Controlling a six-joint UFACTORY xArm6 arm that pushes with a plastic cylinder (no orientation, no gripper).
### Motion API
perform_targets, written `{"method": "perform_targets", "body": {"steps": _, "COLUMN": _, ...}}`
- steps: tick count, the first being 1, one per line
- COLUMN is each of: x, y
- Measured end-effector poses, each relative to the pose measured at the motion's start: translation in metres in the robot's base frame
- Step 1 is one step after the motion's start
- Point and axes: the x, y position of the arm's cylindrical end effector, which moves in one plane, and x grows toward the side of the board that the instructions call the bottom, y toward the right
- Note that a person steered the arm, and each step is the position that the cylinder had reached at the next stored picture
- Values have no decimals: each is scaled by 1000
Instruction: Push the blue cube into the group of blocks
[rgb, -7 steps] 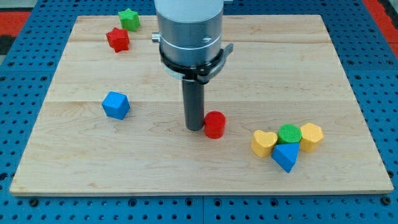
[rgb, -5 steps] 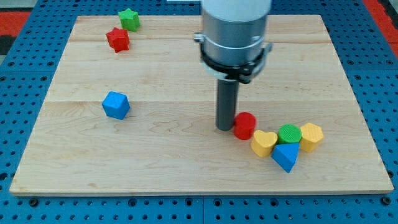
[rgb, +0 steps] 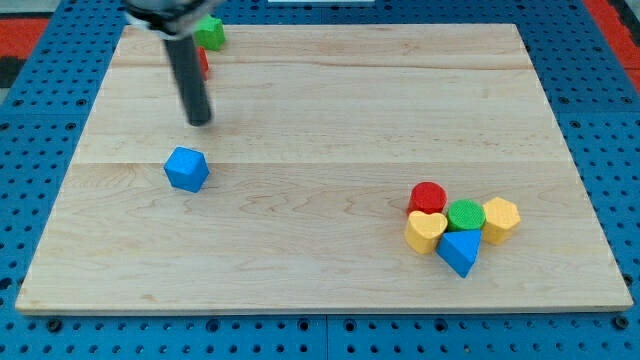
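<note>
The blue cube (rgb: 186, 168) sits on the wooden board (rgb: 320, 110) at the view's left. My tip (rgb: 200, 121) is on the board just above the cube, slightly to its right, a small gap apart. The group of blocks lies at the view's lower right: a red cylinder (rgb: 428, 197), a yellow heart (rgb: 425, 231), a green cylinder (rgb: 465, 215), a yellow hexagonal block (rgb: 500, 218) and a blue triangular block (rgb: 459, 250), all touching one another.
A green star block (rgb: 210, 31) and a red block (rgb: 202, 62), partly hidden behind my rod, lie at the board's upper left. A blue pegboard (rgb: 30, 120) surrounds the board.
The red cylinder was pushed right into the group. My rod then left it and moved far to the upper left, now just above the blue cube. The blue cube has not moved.
</note>
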Motion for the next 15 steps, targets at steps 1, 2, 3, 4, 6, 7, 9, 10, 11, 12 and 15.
{"method": "perform_targets", "body": {"steps": 1, "x": 53, "y": -12}}
{"method": "perform_targets", "body": {"steps": 2, "x": 89, "y": -5}}
{"method": "perform_targets", "body": {"steps": 3, "x": 105, "y": 38}}
{"method": "perform_targets", "body": {"steps": 4, "x": 102, "y": 82}}
{"method": "perform_targets", "body": {"steps": 6, "x": 97, "y": 88}}
{"method": "perform_targets", "body": {"steps": 7, "x": 99, "y": 89}}
{"method": "perform_targets", "body": {"steps": 9, "x": 95, "y": 86}}
{"method": "perform_targets", "body": {"steps": 10, "x": 87, "y": 84}}
{"method": "perform_targets", "body": {"steps": 11, "x": 85, "y": 111}}
{"method": "perform_targets", "body": {"steps": 12, "x": 85, "y": 123}}
{"method": "perform_targets", "body": {"steps": 15, "x": 87, "y": 144}}
